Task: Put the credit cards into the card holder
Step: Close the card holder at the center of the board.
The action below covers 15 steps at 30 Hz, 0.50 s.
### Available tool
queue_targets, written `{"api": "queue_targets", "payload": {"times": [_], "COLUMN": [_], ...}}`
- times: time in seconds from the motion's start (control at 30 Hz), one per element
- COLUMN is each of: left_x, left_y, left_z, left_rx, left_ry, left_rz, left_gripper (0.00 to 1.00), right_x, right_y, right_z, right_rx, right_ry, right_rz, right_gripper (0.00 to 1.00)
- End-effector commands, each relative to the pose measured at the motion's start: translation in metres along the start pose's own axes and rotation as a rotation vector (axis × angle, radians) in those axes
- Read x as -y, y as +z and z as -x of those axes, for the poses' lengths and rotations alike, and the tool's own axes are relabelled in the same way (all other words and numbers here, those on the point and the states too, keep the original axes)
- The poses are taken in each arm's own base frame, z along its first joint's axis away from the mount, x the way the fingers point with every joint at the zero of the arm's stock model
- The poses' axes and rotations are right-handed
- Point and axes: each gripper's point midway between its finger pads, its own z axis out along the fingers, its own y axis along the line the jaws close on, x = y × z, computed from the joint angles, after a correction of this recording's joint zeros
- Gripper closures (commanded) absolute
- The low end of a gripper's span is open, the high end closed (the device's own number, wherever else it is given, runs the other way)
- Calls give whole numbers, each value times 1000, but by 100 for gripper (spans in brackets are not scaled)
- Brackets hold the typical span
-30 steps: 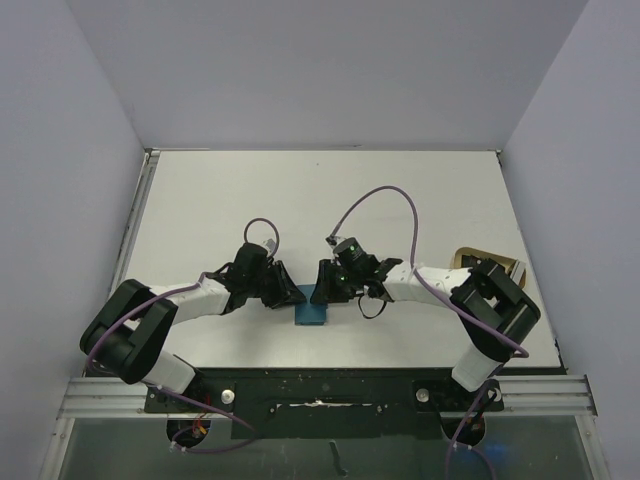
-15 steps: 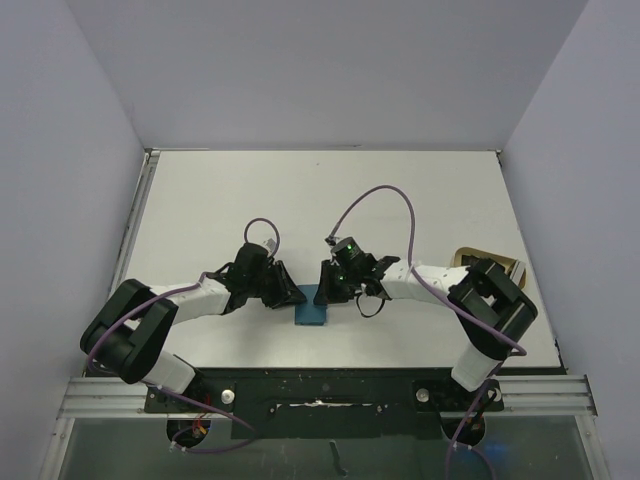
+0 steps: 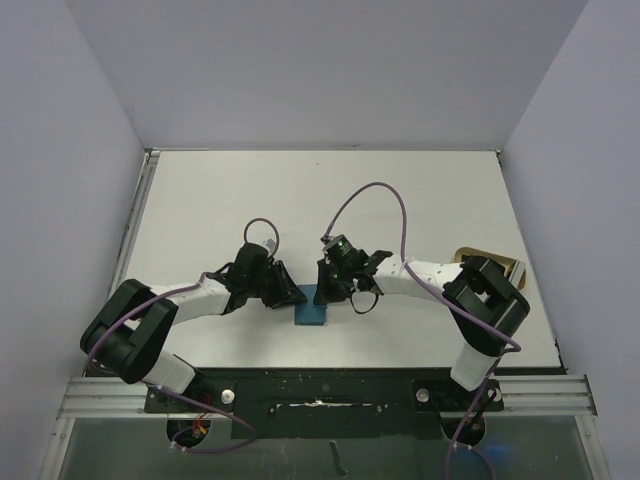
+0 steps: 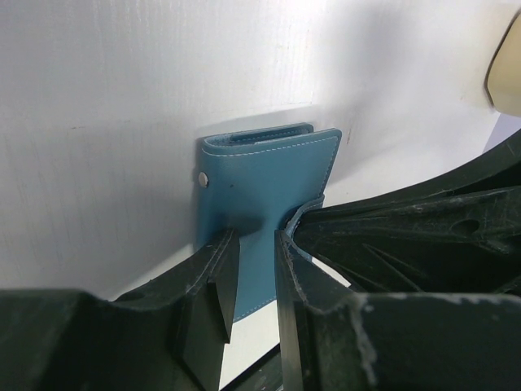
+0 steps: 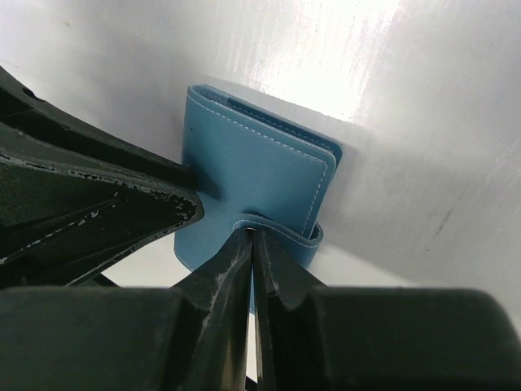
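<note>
The teal-blue card holder [image 3: 311,313] lies closed on the white surface [image 3: 400,190], toward the near edge and about midway between left and right. Both arms reach in to it from either side. White stitching runs along the edge of its cover, and a small metal snap stud [image 4: 201,180] sits on one side of it.

The left gripper [image 4: 255,238] comes in from the left. Its jaws stand a little apart, with part of the card holder's blue cover showing through the gap between them. The jaws are over the top of the card holder, with nothing grasped between them.

The right gripper [image 5: 253,235] comes in from the right. Its jaws are clenched almost together, with only a thin sliver between the tips. There they pinch the snap tab [image 5: 281,231], a narrow blue strap that curls up off the card holder's right edge. The rest of the holder lies flat beyond the tips.

The two grippers are very close, with the outer side of each filling one side of the other's wrist view.

A tan object [image 3: 463,258] lies far to the right on the surface, mostly hidden behind the right arm; what it is cannot be told. A purple cable [image 3: 380,190] arcs above the right arm.
</note>
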Motion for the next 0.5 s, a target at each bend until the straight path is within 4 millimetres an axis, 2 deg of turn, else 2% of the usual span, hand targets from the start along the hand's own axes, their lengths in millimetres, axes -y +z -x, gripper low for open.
{"api": "queue_targets", "payload": {"times": [0.0, 0.27, 0.37, 0.47], "left_x": [3, 8, 13, 21], "left_y": [2, 1, -4, -14], "left_z": [-5, -4, -1, 9], "left_rx": [-5, 0, 16, 50], "left_ry": [18, 21, 27, 47], "left_rz": [-8, -27, -36, -25], "left_gripper": [76, 76, 76, 70], "right_x": [43, 72, 76, 67], "right_y": [22, 22, 18, 13], "right_z": [-40, -62, -58, -46], "right_rx": [-121, -188, -175, -149], "right_ry": [-29, -46, -57, -80], "right_rz": [-218, -369, -400, -394], "right_gripper": [94, 95, 95, 95]}}
